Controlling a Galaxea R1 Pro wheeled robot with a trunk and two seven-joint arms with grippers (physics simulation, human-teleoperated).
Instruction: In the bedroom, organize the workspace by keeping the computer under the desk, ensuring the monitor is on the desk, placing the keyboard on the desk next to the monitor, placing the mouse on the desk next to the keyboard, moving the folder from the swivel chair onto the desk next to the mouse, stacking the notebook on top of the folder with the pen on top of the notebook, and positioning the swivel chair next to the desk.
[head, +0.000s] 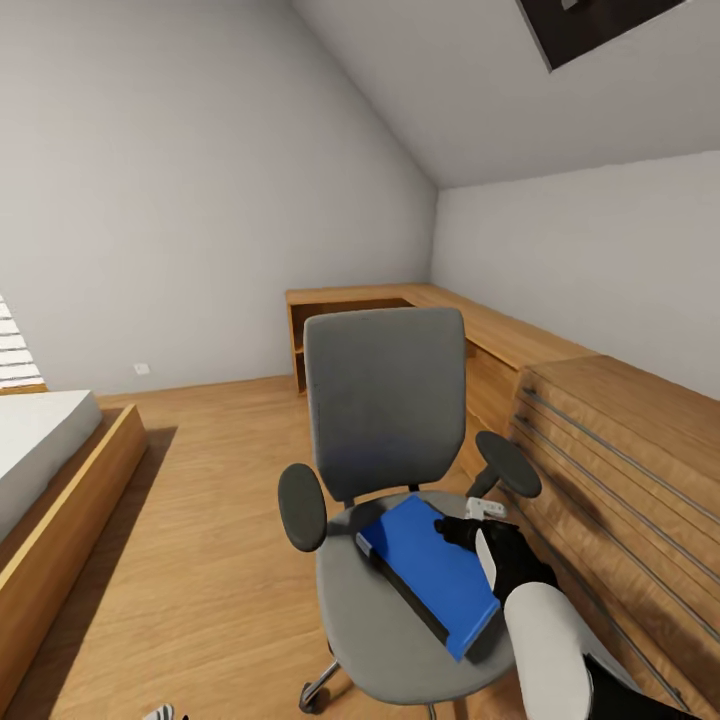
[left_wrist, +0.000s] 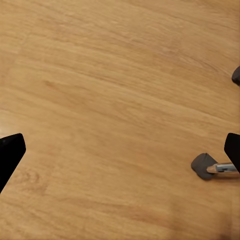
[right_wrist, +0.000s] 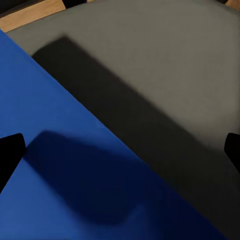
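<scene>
The swivel chair (head: 385, 400), with grey seat and back and black armrests, stands in front of me with its back to the far wall. A bright blue folder (head: 430, 570) lies tilted on its seat, one end just short of the front edge. My right gripper (head: 462, 530) hovers at the folder's far right corner, beside the right armrest. In the right wrist view the right gripper (right_wrist: 121, 150) is open, fingertips wide apart over the folder (right_wrist: 65, 165) and the grey seat (right_wrist: 165, 75). My left gripper (left_wrist: 121, 152) is open above bare wood floor.
A light wooden drawer chest (head: 620, 450) runs close along the chair's right side, joined to a low wooden shelf (head: 400, 300) at the back. A bed (head: 40, 450) stands at the left. Open floor lies between them. A chair caster (left_wrist: 202, 166) shows near the left gripper.
</scene>
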